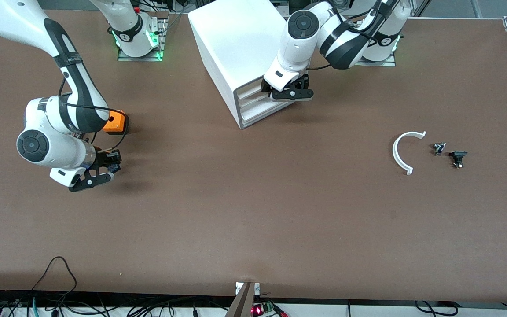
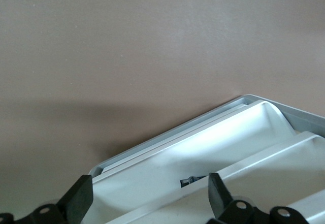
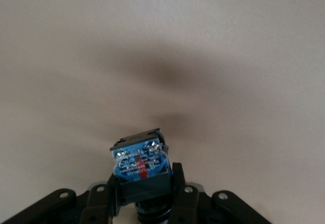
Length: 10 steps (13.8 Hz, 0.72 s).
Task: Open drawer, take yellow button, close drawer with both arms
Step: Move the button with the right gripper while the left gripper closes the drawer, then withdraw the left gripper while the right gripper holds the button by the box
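Observation:
The white three-drawer cabinet (image 1: 231,39) stands toward the robots' side of the table. Its drawer fronts (image 1: 253,103) look pushed in, about level with the frame. My left gripper (image 1: 286,91) is open right in front of them. In the left wrist view its fingers (image 2: 81,196) spread wide before a drawer front (image 2: 228,132), gripping nothing. My right gripper (image 1: 104,169) hangs over bare table toward the right arm's end, shut on the button (image 3: 139,163). The button's blue terminal end and dark body show; its orange cap is hidden.
An orange cube (image 1: 115,122) sits by the right arm's forearm. Toward the left arm's end lie a white curved piece (image 1: 403,149) and two small dark parts (image 1: 439,148) (image 1: 458,157). Cables hang along the table edge nearest the camera.

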### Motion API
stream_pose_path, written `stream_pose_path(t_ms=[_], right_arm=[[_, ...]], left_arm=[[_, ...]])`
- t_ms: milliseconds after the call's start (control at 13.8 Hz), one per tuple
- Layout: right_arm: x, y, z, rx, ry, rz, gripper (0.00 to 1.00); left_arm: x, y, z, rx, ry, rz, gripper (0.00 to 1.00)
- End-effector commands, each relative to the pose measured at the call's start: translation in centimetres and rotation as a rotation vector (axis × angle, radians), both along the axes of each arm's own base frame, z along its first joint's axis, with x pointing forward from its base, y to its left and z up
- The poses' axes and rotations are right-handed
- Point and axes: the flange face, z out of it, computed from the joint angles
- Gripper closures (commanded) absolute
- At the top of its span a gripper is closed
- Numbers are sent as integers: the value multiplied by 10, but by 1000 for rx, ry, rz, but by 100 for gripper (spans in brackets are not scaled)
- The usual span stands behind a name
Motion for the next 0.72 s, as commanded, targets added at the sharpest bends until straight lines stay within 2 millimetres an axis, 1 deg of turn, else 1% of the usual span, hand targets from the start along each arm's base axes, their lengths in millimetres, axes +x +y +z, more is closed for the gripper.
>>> stream_pose_path(t_ms=[0,72,144,217,289,361,433,506,578,650], right_arm=[[-24,-22,-10,25,-33,79,62],[-30,-29,-19,29,-50,83,62],[-40,-34,-33,40,-76,106,62],[-49,-39,-46,50,-106,129,62],[-54,-39,-51,57,-122,148,62],[-55,-43,-52,57,-121,143,59],[-54,-44,-53,57,-121,131,47],[-52,-45,-50,57,-121,106,0],[-48,-43,-45,51,-114,64,0],[-42,-41,-34,38,-102,12,0]], left_arm=[[38,39,7,-8,-24,82,0],[74,68,20,-28,-62,157,0],[106,103,27,-34,-88,192,0],[134,138,41,-39,-129,151,0],[157,177,58,-30,-162,98,0],[170,211,74,-18,-165,42,0],[181,243,97,-6,-172,6,0],[188,270,125,6,-169,-29,0],[191,295,154,16,-161,-63,0],[188,317,177,29,-144,-100,0]])
